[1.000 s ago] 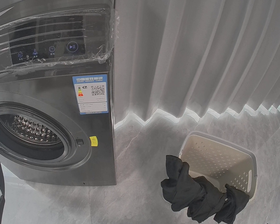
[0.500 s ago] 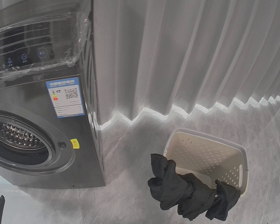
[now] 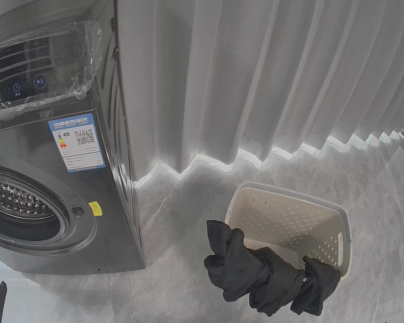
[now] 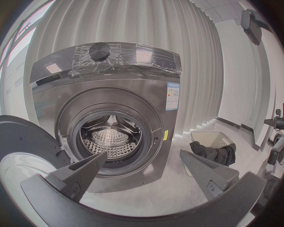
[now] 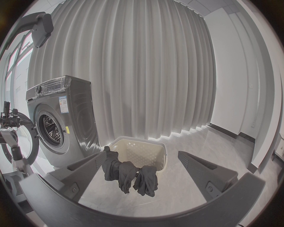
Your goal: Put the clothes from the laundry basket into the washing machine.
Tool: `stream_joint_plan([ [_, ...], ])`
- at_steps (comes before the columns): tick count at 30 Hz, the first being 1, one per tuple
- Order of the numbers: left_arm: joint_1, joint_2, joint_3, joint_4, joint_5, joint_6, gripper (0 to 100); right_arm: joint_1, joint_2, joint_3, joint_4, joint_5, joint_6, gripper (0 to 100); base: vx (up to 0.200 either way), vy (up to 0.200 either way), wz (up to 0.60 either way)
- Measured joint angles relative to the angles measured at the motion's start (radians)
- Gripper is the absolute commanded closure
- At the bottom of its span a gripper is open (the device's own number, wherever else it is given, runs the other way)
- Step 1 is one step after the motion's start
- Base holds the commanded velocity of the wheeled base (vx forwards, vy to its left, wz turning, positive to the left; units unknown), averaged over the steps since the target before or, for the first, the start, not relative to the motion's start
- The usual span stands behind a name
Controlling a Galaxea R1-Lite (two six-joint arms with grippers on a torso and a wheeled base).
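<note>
My left gripper, right gripper gaping wide, empty; black clothes draping near rim of cream plastic laundry basket, open floor running to grey steel washing machine.

Grey floor: washing machine, laundry basket

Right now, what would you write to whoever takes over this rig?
Left end effector: open, empty, facing the washing machine, whose door is swung open; no clothes seen in the drum.
Right end effector: open, empty, facing the laundry basket.
Dark clothes hang over the basket's near rim.
Done: door open.
To do: grasp the clothes, load them into the drum.
</note>
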Motion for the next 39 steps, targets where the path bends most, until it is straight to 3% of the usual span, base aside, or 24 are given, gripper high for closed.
stream_joint_plan([
  [4,0.001,0.0,0.0,0.0,0.0,0.0,0,0.0,0.0,0.0,0.0,-0.001,0.0,0,0.0,0.0,-0.6],
  [18,0.0,0.0,0.0,0.0,0.0,0.002,0,-0.001,0.0,0.0,0.001,-0.001,0.003,0,0.0,0.0,0.0],
  [30,0.001,0.0,0.0,0.0,0.0,0.002,0,-0.002,0.0,0.0,0.001,-0.001,0.003,0,0.0,-0.2,0.0],
  [39,0.001,0.0,0.0,0.0,0.0,0.002,0,-0.001,0.0,0.0,0.001,-0.002,0.003,0,0.0,0.0,0.0],
])
